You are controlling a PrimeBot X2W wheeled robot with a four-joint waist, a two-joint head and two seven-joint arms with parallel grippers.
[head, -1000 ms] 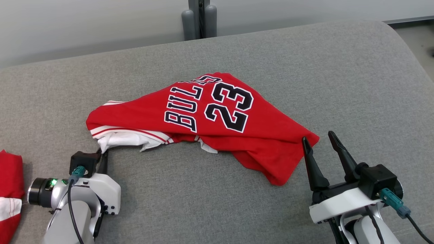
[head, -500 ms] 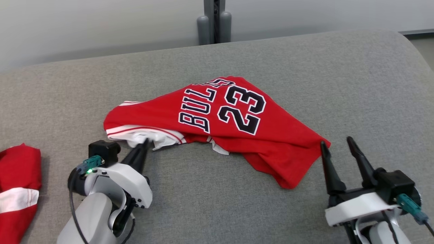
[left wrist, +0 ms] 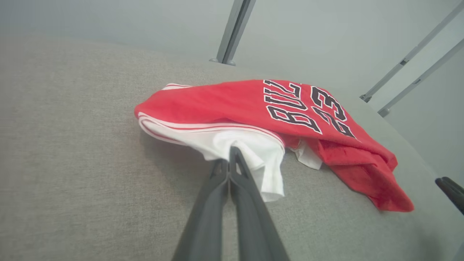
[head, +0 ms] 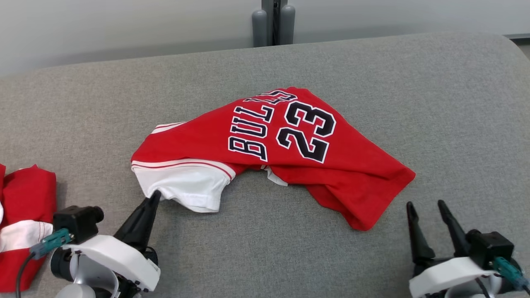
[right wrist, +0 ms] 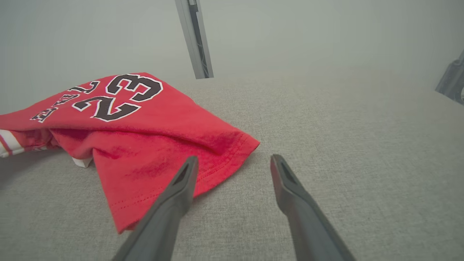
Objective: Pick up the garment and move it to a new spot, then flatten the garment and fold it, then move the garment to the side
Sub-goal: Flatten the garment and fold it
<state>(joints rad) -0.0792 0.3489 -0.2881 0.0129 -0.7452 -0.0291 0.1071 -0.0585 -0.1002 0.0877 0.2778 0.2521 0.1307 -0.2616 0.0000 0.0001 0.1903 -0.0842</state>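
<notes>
Far left edge of the desk [head: 414,103] (grey fabric top) there's a second red-and-white garment [head: 25,223] bunched up, well apart from the action. Next over, the left jaws are closed, and from the wrist view it looks like they've pinched the very edge of the white sleeve [head: 186,188] of the jersey [head: 273,140]. The jersey itself sits crumpled mid-desk, "BULLS 23" facing up, red body folded over on itself. On the right, the right jaws are wide open and empty, near the jersey's red corner but not touching it.

My worry: that left pinch is only a sliver of cloth, so any real pull could let it slip out. And with just one side held, dragging will probably stretch the sleeve and leave the rest bunched.

Count: two garments, two sets of jaws, one desk, grey posts [head: 273,20] behind it.
</notes>
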